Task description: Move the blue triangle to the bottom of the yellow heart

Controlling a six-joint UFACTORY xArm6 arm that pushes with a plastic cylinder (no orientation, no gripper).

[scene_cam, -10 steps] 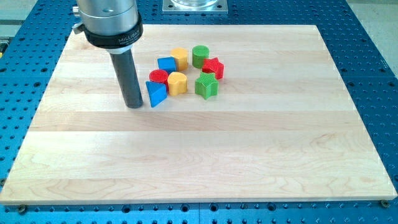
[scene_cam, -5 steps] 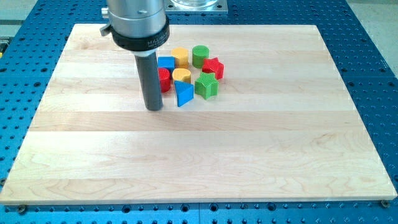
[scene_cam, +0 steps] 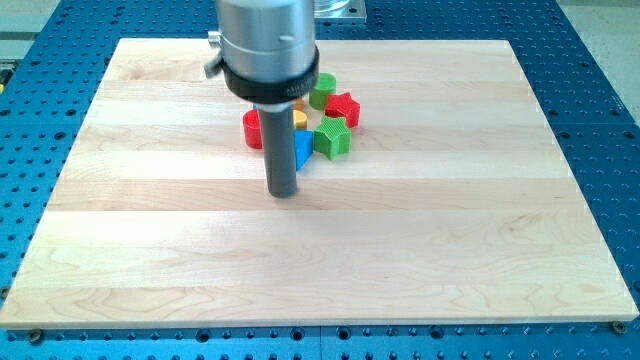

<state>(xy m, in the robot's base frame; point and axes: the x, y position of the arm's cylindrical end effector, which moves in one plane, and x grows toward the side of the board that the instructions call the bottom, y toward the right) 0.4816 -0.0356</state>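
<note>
— Pushing with my tip (scene_cam: 285, 193), a bare dark rod end with no jaws, gripping nothing, planted on the pale wooden board (scene_cam: 420, 250) at the view's left of the blue triangle block (scene_cam: 303, 150)?

— Yes; probably touching, contact hidden. Barely nudging it, moving past toward the near side.

— Target?

— Small yellow heart block (scene_cam: 299, 119), mostly hidden, just beyond. Triangle already beneath; stopping short of the green ridged block (scene_cam: 332, 138).
</note>
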